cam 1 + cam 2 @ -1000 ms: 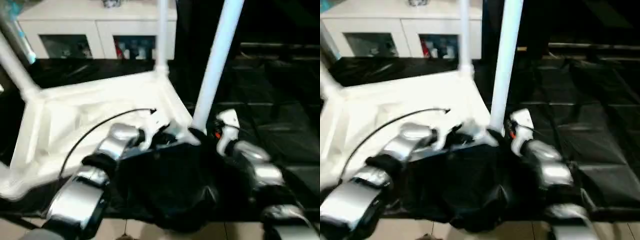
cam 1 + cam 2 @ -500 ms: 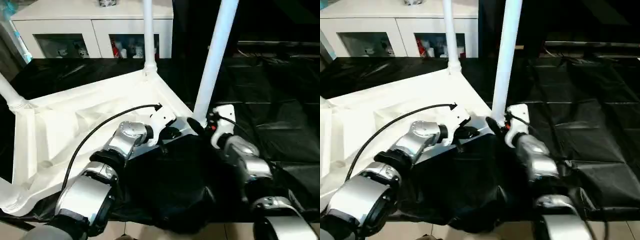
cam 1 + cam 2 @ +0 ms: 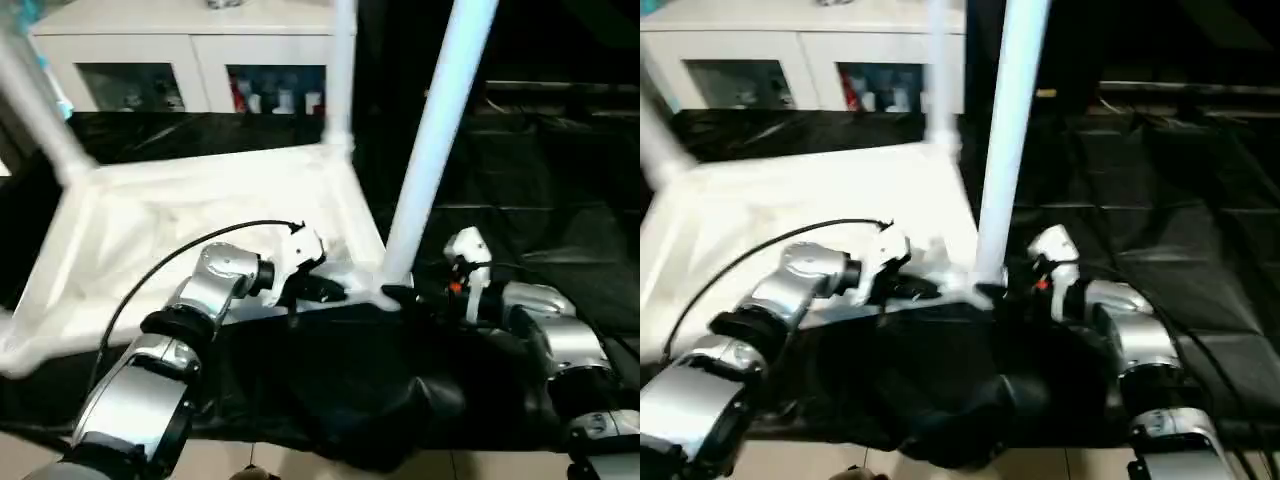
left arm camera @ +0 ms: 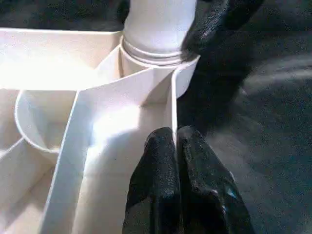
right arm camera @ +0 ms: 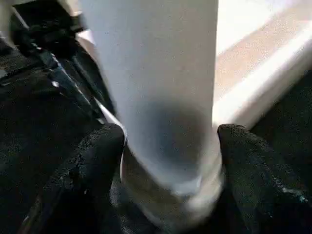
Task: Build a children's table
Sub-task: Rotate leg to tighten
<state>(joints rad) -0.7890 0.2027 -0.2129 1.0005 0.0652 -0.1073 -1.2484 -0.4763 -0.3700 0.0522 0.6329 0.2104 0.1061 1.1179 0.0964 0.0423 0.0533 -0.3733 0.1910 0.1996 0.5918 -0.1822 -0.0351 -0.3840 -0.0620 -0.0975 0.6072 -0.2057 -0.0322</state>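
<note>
The white tabletop (image 3: 180,215) lies underside up on black sheeting, its ribs showing. Four white legs stand in its corner sockets: one at the near right corner (image 3: 430,150), one at the far corner (image 3: 340,70), two at the left (image 3: 35,110). My left gripper (image 3: 330,292) is shut on the tabletop's rim wall (image 4: 171,97), just short of the near right socket. My right gripper (image 3: 400,297) is shut on the base of the near right leg (image 5: 161,87), one black finger (image 5: 97,151) on each side of it, right above the socket collar.
A white cabinet (image 3: 180,60) with glass doors stands behind the tabletop. Crumpled black sheeting (image 3: 540,200) covers the floor to the right and bunches up between my forearms. A black cable (image 3: 170,265) arcs over my left forearm.
The tabletop has turned a little. Both grippers stay at the same near right corner, the left on the rim and the right around the leg's base.
</note>
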